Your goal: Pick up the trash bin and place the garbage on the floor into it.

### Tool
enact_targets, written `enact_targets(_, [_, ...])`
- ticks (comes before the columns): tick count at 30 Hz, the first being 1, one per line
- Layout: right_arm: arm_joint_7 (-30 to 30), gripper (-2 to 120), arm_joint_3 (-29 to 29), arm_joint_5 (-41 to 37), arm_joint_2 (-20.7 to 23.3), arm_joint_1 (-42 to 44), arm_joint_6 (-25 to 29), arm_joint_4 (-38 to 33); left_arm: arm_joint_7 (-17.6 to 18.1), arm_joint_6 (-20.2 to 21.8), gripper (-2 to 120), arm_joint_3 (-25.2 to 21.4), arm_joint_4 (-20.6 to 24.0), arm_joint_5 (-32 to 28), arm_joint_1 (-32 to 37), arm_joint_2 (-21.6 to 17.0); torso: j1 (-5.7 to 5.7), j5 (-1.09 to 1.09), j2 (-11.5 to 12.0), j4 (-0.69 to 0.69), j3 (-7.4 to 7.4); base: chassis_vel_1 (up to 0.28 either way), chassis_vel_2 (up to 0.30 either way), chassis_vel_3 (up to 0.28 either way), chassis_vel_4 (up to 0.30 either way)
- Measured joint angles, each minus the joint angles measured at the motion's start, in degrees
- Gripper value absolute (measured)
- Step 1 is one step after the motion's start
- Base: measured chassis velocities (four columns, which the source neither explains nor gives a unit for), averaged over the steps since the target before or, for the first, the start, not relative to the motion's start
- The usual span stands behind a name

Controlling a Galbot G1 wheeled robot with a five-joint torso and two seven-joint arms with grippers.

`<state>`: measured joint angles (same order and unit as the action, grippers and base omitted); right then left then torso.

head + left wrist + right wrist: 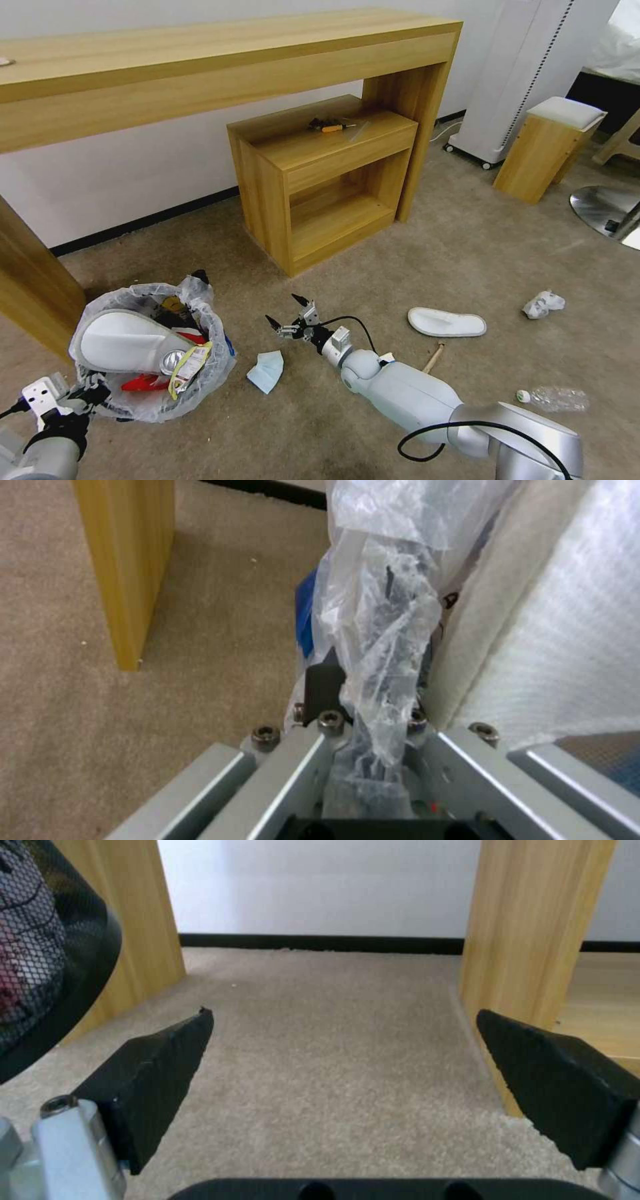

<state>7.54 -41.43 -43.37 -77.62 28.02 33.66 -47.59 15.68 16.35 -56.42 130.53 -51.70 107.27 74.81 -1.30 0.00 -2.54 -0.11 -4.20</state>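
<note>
Plastic-lined trash bin (150, 353) in left hand (90, 393)

Bare carpet (333, 1040) ahead btwn wood legs (533, 940).

The beige carpet (467, 253) carries a slipper (447, 323), white wad (543, 304), clear bottle (553, 399) right, face mask (267, 371) near centre.

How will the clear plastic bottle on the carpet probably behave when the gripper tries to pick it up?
The clear bottle lies on its side on the carpet, so a nudge may roll it. It looks empty and crumpled, so it is probably light and may buckle or slip when squeezed. The right gripper is open and some way from it.
</note>
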Motion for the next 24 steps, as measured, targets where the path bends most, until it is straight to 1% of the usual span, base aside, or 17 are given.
enact_targets(8, [0.88, 100, -0.44, -0.74, -0.16, 0.82, 0.47, 0.71, 0.00, -0.01, 0, 0.05, 0.46, 0.12, 0.11, 0.25, 0.00, 0.00, 0.00, 0.00, 0.00, -0.014, 0.008, 0.012, -0.012])
enact_targets(14, [1.77, 100, -1.82, -2.79, -0.50, 1.15, -0.21, 4.03, 0.03, -0.01, 0, -0.16, 1.01, 0.05, 0.52, 0.42, 0.00, 0.00, 0.00, 0.00, 0.01, 0.000, 0.000, 0.000, 0.000])
enact_targets(16, [1.82, 100, -2.06, -2.87, -0.56, 1.36, -0.48, 4.49, 0.03, -0.03, 0, -0.17, 1.05, 0.04, 0.55, 0.49, 0.00, 0.00, 0.00, 0.00, 0.00, 0.000, 0.000, 0.000, 0.000])
enact_targets(19, [2.57, 100, -3.37, -2.77, -1.47, 2.15, -0.83, 7.85, 0.04, -0.05, 0, -0.17, 1.27, 0.06, 0.58, 0.82, 0.00, 0.01, 0.00, 0.00, 0.00, 0.000, 0.000, 0.000, 0.000])
enact_targets(24, [3.15, 100, -4.39, -2.15, -2.22, 2.69, -1.77, 9.94, 0.05, -0.05, 0, -0.17, 1.87, 0.05, 0.76, 1.05, 0.00, 0.00, 0.00, 0.00, 0.00, 0.000, 0.000, 0.000, 0.000])
